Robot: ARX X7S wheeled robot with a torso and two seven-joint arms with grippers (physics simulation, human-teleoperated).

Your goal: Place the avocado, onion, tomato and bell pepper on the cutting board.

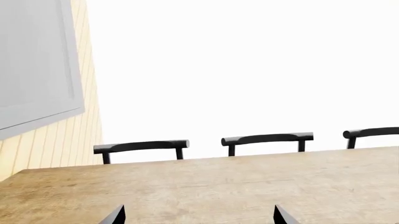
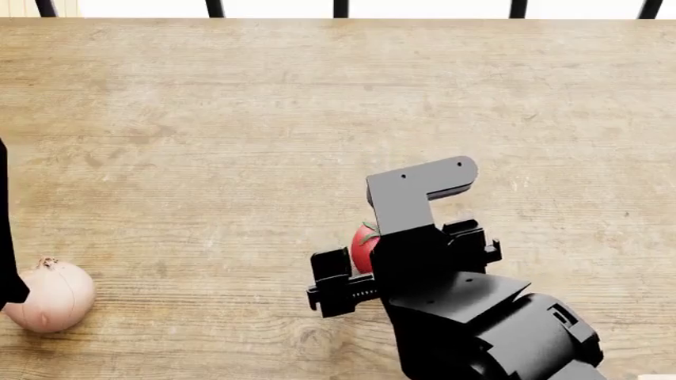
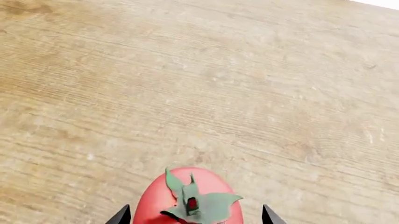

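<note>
The red tomato [image 3: 156,200] with its green calyx sits on the wooden table between the fingertips of my right gripper [image 3: 193,219]. The gripper is open, with a small gap on each side of the fruit. In the head view only a red sliver of the tomato [image 2: 363,247] shows beside my right arm [image 2: 444,301]. The pinkish onion [image 2: 47,297] lies at the near left of the table. My left gripper [image 1: 199,217] is open over bare wood and holds nothing. The avocado, bell pepper and cutting board are out of view.
The wooden table [image 2: 317,103] stretches wide in front of me. Black chairs [image 1: 267,139] stand along its far edge. A grey panel on a pale slatted wall [image 1: 37,60] is at the far left. A dark strip of my left arm [image 2: 5,237] crosses the left edge.
</note>
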